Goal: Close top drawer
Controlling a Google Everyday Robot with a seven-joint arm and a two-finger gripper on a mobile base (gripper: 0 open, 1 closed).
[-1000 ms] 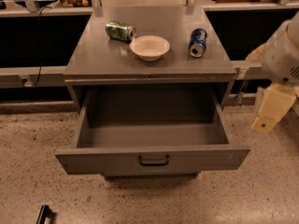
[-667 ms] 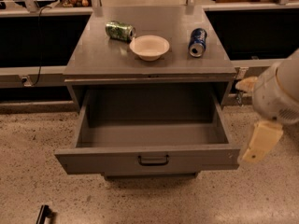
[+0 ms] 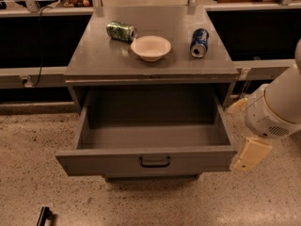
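The top drawer [image 3: 150,160] of the grey cabinet is pulled far out and is empty inside. Its front panel has a small dark bar handle [image 3: 154,162] at centre. My gripper [image 3: 242,131] is at the drawer's right side, next to the front right corner. Its fingers are spread open and hold nothing. One cream finger [image 3: 250,154] hangs just beside the right end of the front panel. The other finger [image 3: 236,106] shows higher up, by the cabinet's right edge. The white arm extends off to the right.
On the cabinet top [image 3: 94,55] lie a green can [image 3: 121,31] on its side, a white bowl [image 3: 150,47] and a blue can [image 3: 199,42]. A dark counter runs behind. Speckled floor lies in front, with a small dark object [image 3: 44,215] at lower left.
My arm and gripper have moved down and left, from beside the cabinet top to the drawer's front right corner. The drawer has not moved.
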